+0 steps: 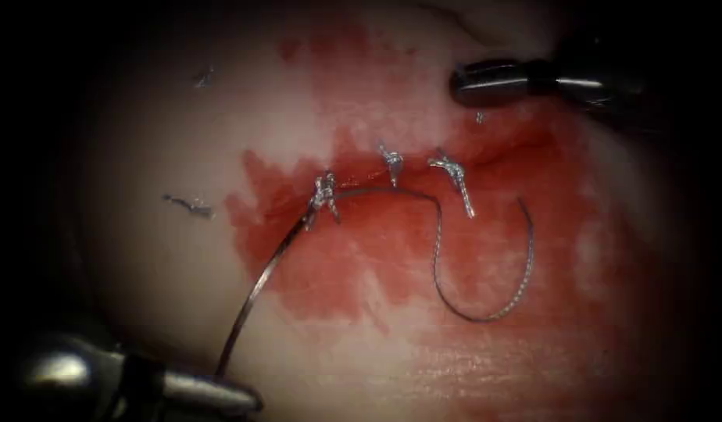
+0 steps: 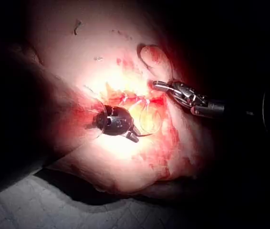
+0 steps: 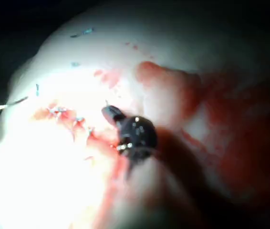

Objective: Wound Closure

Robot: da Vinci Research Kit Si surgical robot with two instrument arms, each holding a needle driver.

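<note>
Your left tool [image 1: 248,400] has its jaws closed on one end of the needle [image 1: 267,273], low and to the left of the wound. From that grip the needle sweeps up in a long arc to the leftmost stitch [image 1: 323,191] and ends about there; the thread carries on rightward past it. Holding it at the end rather than mid-curve leaves most of the arc free ahead of the jaws, which looks deliberate.

Where the needle meets that stitch, you cannot tell whether it runs through the tissue [image 1: 181,297] or only lies across it under the knot.

Further right the thread [image 1: 486,316] drops away, loops loosely across the red fluid [image 1: 361,258] and curls back up to a free end on the right. It is slack, so nothing pulls on the stitches.

Your right tool [image 1: 486,82] sits up and to the right, apart from the cut [image 1: 361,181]. Its jaws look closed together and hold nothing. Parked there, it probably keeps the stitch line open to view.

Two more stitches [image 1: 391,162] lie to the right along the cut. Two cut ends of thread [image 1: 191,205] lie on the pale tissue well to the left.
</note>
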